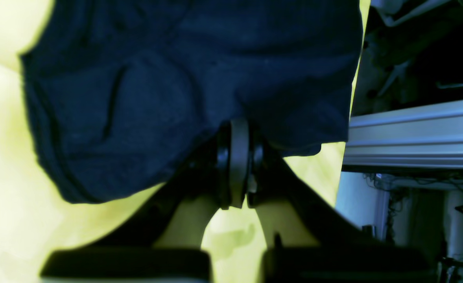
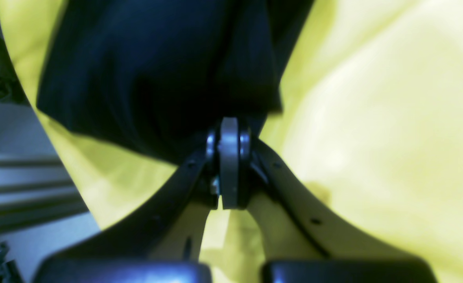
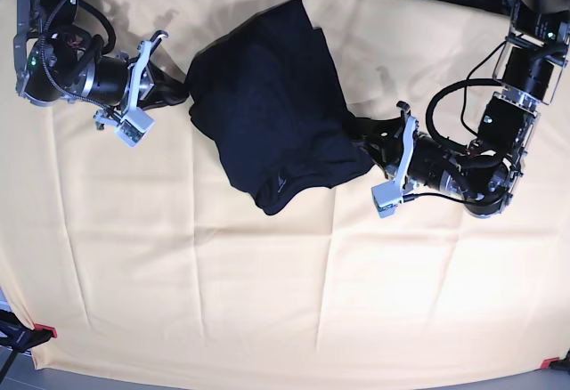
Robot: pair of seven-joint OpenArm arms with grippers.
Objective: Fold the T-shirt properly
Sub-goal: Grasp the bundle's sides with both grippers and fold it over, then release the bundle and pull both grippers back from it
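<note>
Stretching between both pincers, T-shirt [image 3: 267, 114]

The right pincer [image 2: 229, 129] grips the dark T-shirt [image 2: 156, 70] over yellow cloth [image 2: 373, 137].

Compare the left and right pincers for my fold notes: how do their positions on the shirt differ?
The left pincer grips the T-shirt at its edge nearer the camera, on the base view's right; the right pincer grips the opposite edge, farther back. Cloth looks wrinkled by the left, smoother by the right. Both are shut on fabric.
</note>
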